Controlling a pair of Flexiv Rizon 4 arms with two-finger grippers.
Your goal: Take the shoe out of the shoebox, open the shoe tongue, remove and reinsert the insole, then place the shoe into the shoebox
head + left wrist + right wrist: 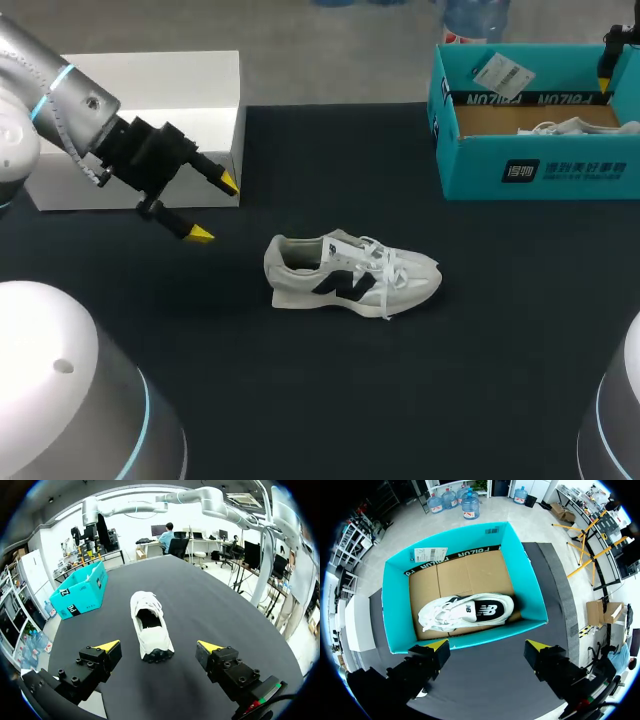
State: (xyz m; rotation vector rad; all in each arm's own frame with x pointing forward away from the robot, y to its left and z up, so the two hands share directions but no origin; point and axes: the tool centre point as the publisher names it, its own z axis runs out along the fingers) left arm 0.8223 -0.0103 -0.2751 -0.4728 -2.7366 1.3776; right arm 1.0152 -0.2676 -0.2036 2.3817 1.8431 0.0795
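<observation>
A shoe [350, 275] stands mid-frame on the counter [480, 380], out of the shoebox [500, 170] at upper right, likely set there for tongue work. The left gripper [214, 208], wide open, faces its heel, well apart. The right gripper [487, 647], open too, hangs over the shoebox, where a second shoe [465, 612] lies. A white box [150, 90] sits upper left, blocking nothing.
</observation>
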